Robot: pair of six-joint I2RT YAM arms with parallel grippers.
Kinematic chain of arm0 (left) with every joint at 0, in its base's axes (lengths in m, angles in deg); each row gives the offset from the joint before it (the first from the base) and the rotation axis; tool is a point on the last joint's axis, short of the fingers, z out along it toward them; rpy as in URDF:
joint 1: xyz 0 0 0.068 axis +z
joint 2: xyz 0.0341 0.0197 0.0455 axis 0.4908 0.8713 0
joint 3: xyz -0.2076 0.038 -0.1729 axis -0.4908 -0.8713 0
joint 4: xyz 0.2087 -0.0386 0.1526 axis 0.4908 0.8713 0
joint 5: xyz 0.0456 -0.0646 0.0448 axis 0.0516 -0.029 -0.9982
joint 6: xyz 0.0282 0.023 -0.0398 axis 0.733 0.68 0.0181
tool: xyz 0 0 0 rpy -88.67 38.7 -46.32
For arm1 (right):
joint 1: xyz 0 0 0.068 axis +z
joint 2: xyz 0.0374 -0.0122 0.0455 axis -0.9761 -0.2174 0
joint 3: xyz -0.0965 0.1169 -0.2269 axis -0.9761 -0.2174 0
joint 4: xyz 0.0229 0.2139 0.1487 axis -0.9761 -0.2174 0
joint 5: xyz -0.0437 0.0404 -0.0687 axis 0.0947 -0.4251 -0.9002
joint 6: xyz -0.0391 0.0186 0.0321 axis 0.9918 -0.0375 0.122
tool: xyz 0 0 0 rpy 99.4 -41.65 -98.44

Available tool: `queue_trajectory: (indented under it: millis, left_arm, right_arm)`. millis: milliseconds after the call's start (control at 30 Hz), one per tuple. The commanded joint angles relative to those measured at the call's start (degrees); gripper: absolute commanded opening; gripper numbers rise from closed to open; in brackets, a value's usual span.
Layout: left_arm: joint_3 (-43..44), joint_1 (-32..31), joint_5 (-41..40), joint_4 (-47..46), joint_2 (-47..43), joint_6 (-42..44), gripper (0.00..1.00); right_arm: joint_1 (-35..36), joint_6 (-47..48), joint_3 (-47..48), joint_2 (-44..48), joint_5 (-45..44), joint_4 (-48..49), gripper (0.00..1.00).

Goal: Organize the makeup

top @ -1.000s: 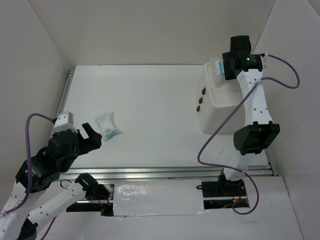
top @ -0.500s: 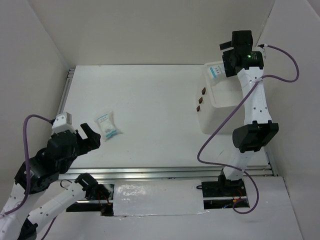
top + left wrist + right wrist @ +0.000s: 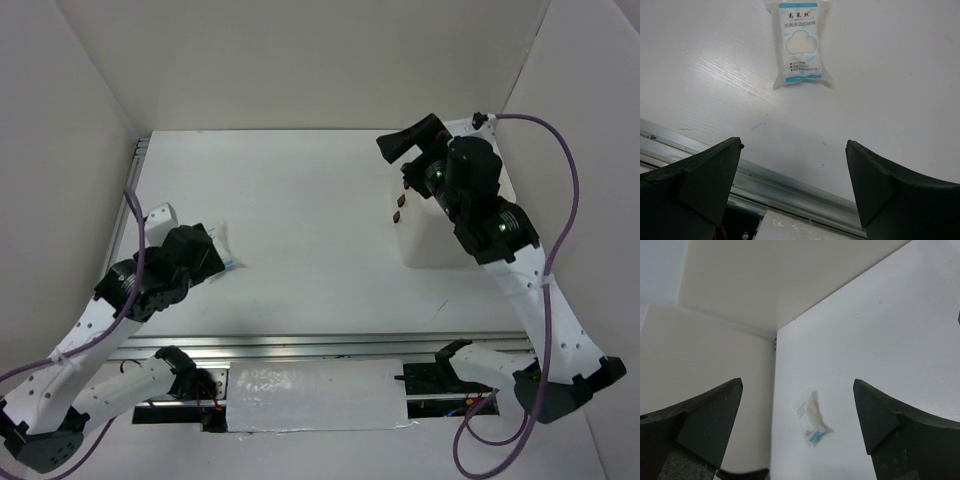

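The left end effector (image 3: 794, 146) hangs with its two dark fingers spread wide and nothing between them, poised well above the near-left part of the white worktop (image 3: 300, 200). The one piece of makeup in sight, a white-and-light-blue packet (image 3: 800, 47), lies flat just ahead of the fingertips and roughly centred on the gap. Its long axis runs straight away from the end effector, so the fingers, by this reading, would close across its narrow width. In the overhead view the packet sits near the worktop's left edge, partly hidden under the left arm. The right end effector (image 3: 797, 382), also wide open and empty, is raised above the big white drawer box (image 3: 430, 245) at the right edge, well apart from the packet, which shows only as a blur in its wrist camera. That makes the left arm plainly the nearer. The surface is smooth, matt and level, with a metal rail (image 3: 765, 185) along the near edge just behind the left fingers, and plain white walls (image 3: 300, 60) close off the left, far and right sides.
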Motion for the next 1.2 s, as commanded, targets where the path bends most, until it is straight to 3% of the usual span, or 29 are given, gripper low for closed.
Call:
queue_trajectory:
  millis: [0,100,300,533,700,933,1167]
  left_arm:
    - [0.09,2.04,-1.59,-3.87,6.38,-6.56,0.99]
    - [0.27,6.34,1.65,-8.87,11.66,-6.4,0.99]
    - [1.93,21.36,13.16,-20.64,23.87,2.03,0.99]
    - [5.9,25.07,16.68,-24.43,39.24,3.27,0.99]
    - [6.95,28.4,17.3,-24.17,45.59,3.88,0.99]
    - [3.43,31.14,20.72,-30.93,48.66,6.69,1.0]
    - [7.56,32.01,21.7,-33.06,55.95,8.37,0.99]
  right_arm:
    - [3.32,10.97,-5.69,3.65,8.86,6.97,1.0]
    - [7.81,15.38,-10.7,7.34,10.46,3.8,1.0]
    - [11.6,20.13,-23.62,18.24,17.02,3.0,1.0]
    - [11.6,21.99,-29.79,28.26,29.52,5.99,1.0]
    - [11.6,21.72,-31.02,30.82,29.71,6.08,1.0]
    - [11.6,21.02,-33.74,31.44,30.49,8.01,1.0]
    - [11.51,21.11,-33.13,30.91,30.85,7.4,1.0]
